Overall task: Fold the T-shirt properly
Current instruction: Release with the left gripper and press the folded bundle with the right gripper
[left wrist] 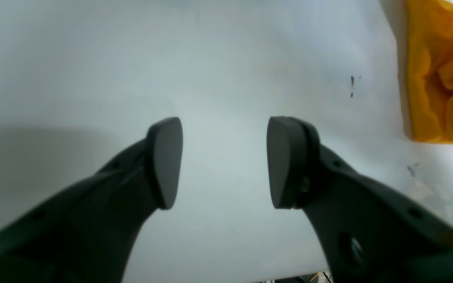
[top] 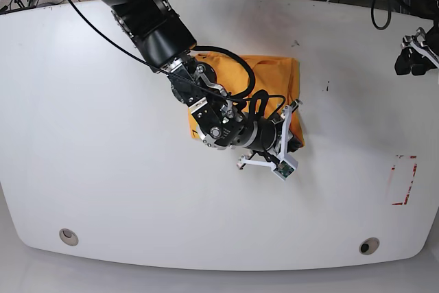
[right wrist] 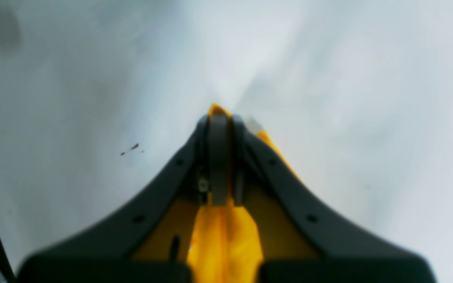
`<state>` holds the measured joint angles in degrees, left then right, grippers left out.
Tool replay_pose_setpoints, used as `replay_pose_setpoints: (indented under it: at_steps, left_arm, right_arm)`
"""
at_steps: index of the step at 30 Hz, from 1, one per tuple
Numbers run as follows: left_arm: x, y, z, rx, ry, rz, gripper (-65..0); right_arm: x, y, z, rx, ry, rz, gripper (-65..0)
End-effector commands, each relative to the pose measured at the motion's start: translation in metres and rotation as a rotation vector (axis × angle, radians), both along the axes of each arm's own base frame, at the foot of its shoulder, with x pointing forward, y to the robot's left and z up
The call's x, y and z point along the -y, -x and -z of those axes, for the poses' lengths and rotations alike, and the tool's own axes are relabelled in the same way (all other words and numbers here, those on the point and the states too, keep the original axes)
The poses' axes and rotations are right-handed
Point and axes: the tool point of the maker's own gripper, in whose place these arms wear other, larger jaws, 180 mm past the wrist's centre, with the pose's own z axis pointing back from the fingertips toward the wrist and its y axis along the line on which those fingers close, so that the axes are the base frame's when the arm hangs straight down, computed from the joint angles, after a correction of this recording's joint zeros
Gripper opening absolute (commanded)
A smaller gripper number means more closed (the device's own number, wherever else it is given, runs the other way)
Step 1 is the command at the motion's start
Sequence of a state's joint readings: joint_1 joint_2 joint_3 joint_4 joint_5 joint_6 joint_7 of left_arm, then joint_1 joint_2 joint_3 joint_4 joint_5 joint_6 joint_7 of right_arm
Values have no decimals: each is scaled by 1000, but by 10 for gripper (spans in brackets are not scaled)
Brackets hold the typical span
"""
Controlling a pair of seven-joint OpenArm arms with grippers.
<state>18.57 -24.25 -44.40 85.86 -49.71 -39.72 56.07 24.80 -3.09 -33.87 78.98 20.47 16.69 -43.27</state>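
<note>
The T-shirt (top: pixel 271 77) lies near the middle of the white table (top: pixel 89 135), already bunched into a compact orange-yellow bundle, partly hidden under the right arm reaching across it. The right gripper (right wrist: pixel 219 118) is clenched on a fold of the cloth: in the right wrist view yellow fabric pokes out past the fingertips and hangs slack beneath the jaws. The left gripper (left wrist: pixel 224 161) hangs over bare table with its jaws released and nothing between them; the shirt's edge shows only at the far corner of its view, well apart. Judged from the wrinkles and droop, the cloth is light, soft and limp, with no stiffness to carry a crease. It should not slip readily, though layers may drag along together. Corners, hems and sleeve seams look like the best holds; a mid-panel pinch would likely just bunch it.
</note>
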Motion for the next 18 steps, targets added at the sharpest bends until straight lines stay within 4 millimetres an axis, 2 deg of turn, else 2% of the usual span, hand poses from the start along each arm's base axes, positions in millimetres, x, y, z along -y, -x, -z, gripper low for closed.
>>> replay_pose_setpoints:
  at_steps: [1,4,6,8,12,14,18]
  left_arm:
    - [5,-9,-10,41,-1,25,-331]
    - [8,-8,-7,32,4,32,-331]
    - [8,-7,-6,32,6,31,-331]
    - [10,-7,-5,30,8,34,-331]
    - [25,-10,2,12,24,79,-331]
    - [32,-11,6,2,32,100,-331]
    - [43,-12,10,-10,40,132,-331]
  right_arm:
    - [-5,-16,-22,56,-42,8,-650]
    - [-5,-15,-20,52,-44,8,-637]
    - [-5,-15,-20,51,-46,11,-602]
    - [-5,-18,-23,60,-49,12,-534]
    - [-6,-21,-32,88,-77,17,-371]
    - [-1,-27,-36,89,-90,41,-296]
    - [9,-34,-49,106,-130,80,-189]
